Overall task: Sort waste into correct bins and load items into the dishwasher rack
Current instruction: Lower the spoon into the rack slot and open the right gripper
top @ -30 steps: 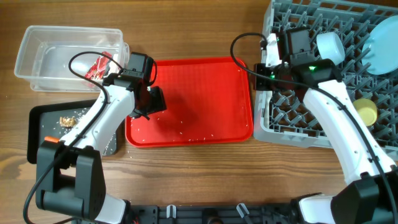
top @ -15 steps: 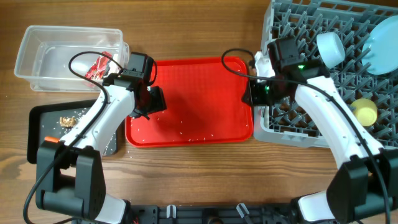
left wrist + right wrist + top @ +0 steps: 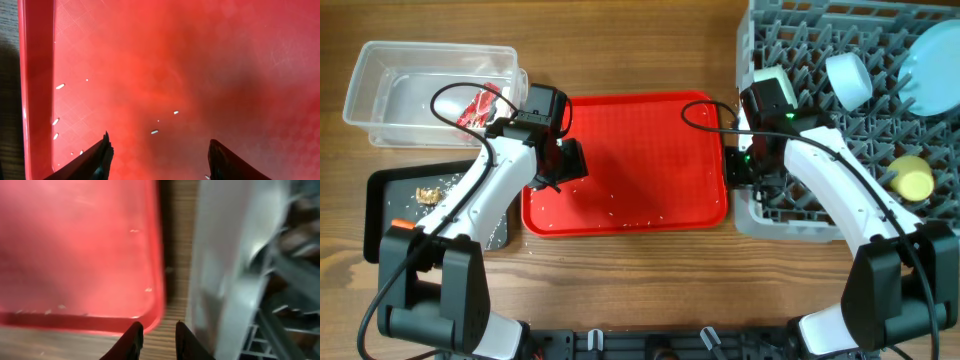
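Since a second ago my right arm has left the pegs of the dishwasher rack (image 3: 810, 30) and come down to its left wall. The right gripper (image 3: 157, 326) now hangs over the strip of wooden surface (image 3: 620, 50) between the red tray (image 3: 650, 130) and the rack. Its jaws stand narrow, with only a small gap, and nothing is between them.

My left arm has not moved. The left gripper (image 3: 159, 142) hovers low over the left part of the red tray, its jaws wide and empty. A few white rice grains (image 3: 154, 132) lie on the tray below it.

The crumpled wrapper (image 3: 475, 108) lies in the clear tub (image 3: 410, 95), near its right end. I cannot read any writing on it at this size. In the black tray (image 3: 390, 225) I see a brownish food bit (image 3: 428, 192) with pale grains around it. In the rack sit the white-blue bowl (image 3: 850, 78), the pale blue plate (image 3: 935, 65) at the right edge, and the yellow cup (image 3: 910, 178).
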Available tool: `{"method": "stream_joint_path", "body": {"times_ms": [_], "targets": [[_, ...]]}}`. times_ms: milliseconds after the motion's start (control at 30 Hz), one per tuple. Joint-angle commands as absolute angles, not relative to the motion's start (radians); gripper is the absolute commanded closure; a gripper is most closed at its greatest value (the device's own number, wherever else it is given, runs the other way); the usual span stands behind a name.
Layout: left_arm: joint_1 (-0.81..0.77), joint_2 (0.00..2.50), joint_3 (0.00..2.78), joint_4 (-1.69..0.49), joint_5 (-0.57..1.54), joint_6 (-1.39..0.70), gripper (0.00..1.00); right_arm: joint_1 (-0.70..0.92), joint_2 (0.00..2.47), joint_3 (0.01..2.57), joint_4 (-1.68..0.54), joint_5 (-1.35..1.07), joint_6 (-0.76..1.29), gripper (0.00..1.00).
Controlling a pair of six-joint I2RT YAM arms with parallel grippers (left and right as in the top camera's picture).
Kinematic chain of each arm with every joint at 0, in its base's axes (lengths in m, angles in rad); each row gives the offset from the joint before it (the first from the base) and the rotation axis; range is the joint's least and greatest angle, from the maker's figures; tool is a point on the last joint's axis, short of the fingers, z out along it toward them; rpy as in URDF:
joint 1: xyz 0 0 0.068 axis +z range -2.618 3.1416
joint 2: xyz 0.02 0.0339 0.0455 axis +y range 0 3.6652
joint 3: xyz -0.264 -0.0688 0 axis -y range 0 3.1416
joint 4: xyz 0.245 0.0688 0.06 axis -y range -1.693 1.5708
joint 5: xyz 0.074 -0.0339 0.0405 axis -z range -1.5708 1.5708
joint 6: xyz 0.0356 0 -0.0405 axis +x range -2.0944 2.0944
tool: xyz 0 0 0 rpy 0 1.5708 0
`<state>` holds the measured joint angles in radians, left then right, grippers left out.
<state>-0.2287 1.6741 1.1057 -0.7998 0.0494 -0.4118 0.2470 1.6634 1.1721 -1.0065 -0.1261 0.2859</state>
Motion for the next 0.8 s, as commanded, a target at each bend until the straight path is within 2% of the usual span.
{"method": "stream_joint_path", "body": {"times_ms": [0, 533, 633, 767], "targets": [[-0.232, 1.683, 1.111, -0.796, 0.033, -0.400, 0.37, 0.238, 1.667, 1.170, -1.018, 0.001, 0.345, 0.75], [-0.232, 1.683, 1.111, -0.796, 0.033, -0.400, 0.37, 0.238, 1.666, 1.171, -0.953, -0.004, 0.299, 0.74], [-0.232, 1.683, 1.111, -0.796, 0.033, -0.400, 0.38, 0.238, 1.666, 1.171, -0.892, -0.007, 0.247, 0.69], [-0.232, 1.683, 1.111, -0.796, 0.033, -0.400, 0.38, 0.238, 1.666, 1.171, -0.754, -0.007, 0.146, 0.68]]}}
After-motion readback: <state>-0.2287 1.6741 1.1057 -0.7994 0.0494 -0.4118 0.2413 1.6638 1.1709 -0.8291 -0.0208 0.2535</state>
